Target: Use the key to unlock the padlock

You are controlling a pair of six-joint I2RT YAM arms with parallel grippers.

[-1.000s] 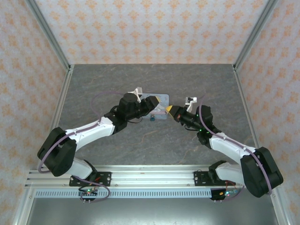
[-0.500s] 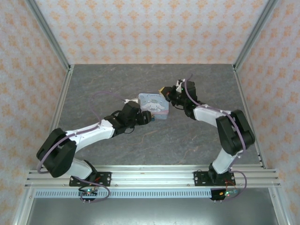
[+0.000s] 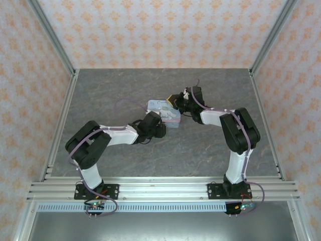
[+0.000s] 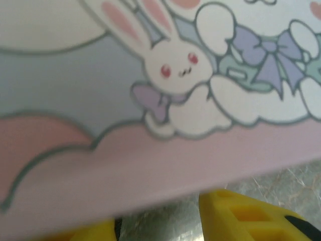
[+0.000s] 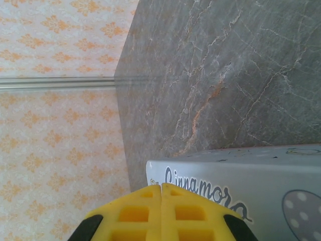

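Near the middle of the grey stone-patterned table (image 3: 125, 90), you see a pale blue tin (image 3: 161, 107) lying askew, with one arm meeting it from each side. Your left gripper (image 3: 161, 124) sits low at the tin's near edge. From the left wrist, the tin's printed face is very close and blurred, showing a white rabbit (image 4: 175, 70) with a lilac bow above a pink band. Two yellow fingers (image 4: 251, 218) peek out beneath it, standing apart with bare table between them. Their tips are hidden by the tin, so you cannot tell whether they grasp anything. Your right gripper (image 5: 161, 193) sits at the tin's far right corner, clenched, its two yellow pads (image 5: 135, 213) pressed flat together along one seam. From the right wrist, those pads point over the tin's edge just beside dark lettering (image 5: 200, 193), with the table and an orange-patterned wall (image 5: 55, 150) beyond. You cannot tell where the padlock or the key lies; both are too small or too hidden to place.
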